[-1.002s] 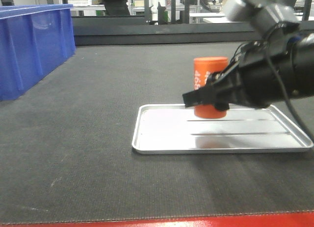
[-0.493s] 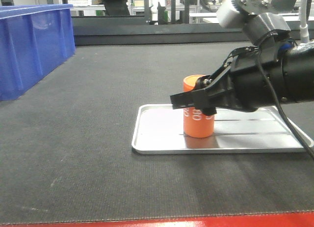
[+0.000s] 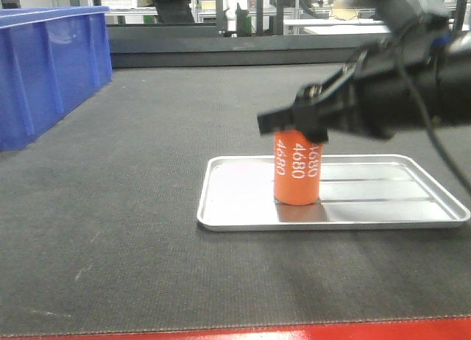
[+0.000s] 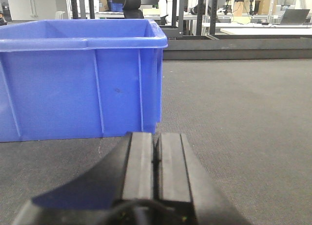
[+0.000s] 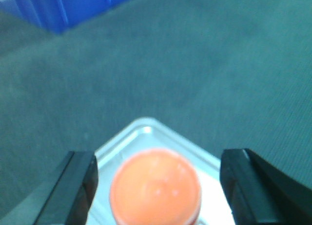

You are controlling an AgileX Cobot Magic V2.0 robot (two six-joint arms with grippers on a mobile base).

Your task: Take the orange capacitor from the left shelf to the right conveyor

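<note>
Exterior front-facing view: The orange cylindrical capacitor (image 3: 296, 167), printed with white "4680" markings, stands upright on the shallow silver metal tray (image 3: 228, 218), toward its left half. The tray lies flat on the dark textured conveyor belt (image 3: 132, 222), which serves as the delivery surface; the placement step therefore appears complete. The black right gripper (image 3: 294, 121) is positioned above the capacitor's top end, with the arm extending in from the right edge, roughly level and slightly raised. A blue plastic bin (image 3: 48, 68) sits well apart at the far left.

Left wrist-mounted view: The black left gripper (image 4: 155, 159) has its two fingers pressed together with nothing between them. It points toward the blue plastic bin across bare belt, an idle pose.

Right wrist-mounted view: The camera looks down on the capacitor's round orange top. The right gripper's fingers (image 5: 78, 186) stand spread wide on either side, clear of the cylinder, gripping nothing. The picture is blurred, so exact clearance is probably small but cannot be confirmed.
</note>
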